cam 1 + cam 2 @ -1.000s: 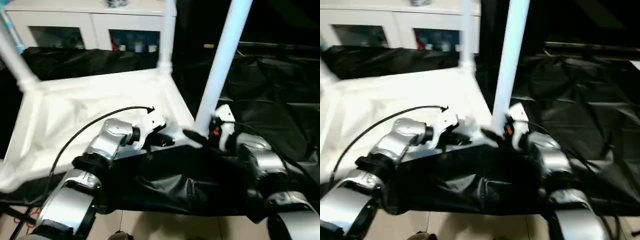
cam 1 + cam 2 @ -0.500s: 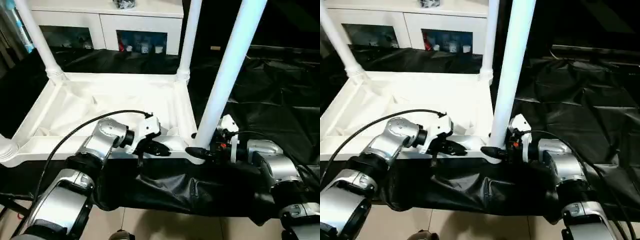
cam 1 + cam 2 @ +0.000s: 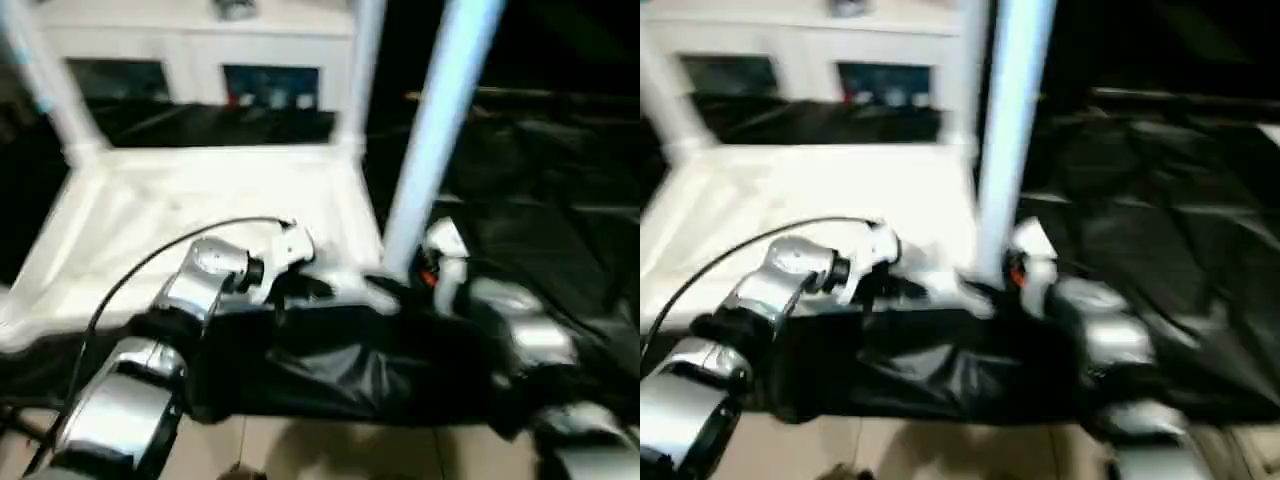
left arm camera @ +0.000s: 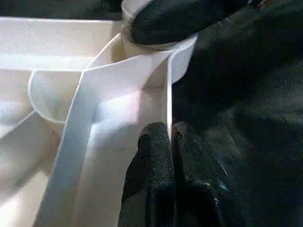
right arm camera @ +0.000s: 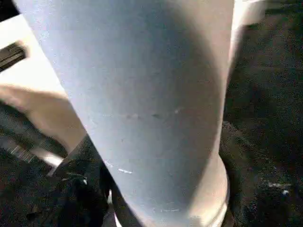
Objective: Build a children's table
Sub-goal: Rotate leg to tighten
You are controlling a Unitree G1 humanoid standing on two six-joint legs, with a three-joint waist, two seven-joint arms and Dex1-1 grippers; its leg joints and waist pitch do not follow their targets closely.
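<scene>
Left gripper [image 4: 169,156] pinched the upturned tabletop [image 3: 200,215] rim; our right gripper [image 3: 395,290] straddled the near leg [image 3: 430,140] seated in its corner socket [image 4: 156,45]. Behind, cabinet [image 3: 180,50] contents and lettering blurred.

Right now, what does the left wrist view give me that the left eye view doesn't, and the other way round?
Left wrist view: close detail of the left pincer shut on the tabletop at its thin edge wall, fingers on either side, just short of the corner socket, with ribs meeting inside.
Left eye view: the wider layout, with three legs upright in the upturned tabletop, the right pincer at the base of the near leg, the white cabinet behind and the black sheet around.
Both: tabletop, its near right corner, left pincer on the rim.
</scene>
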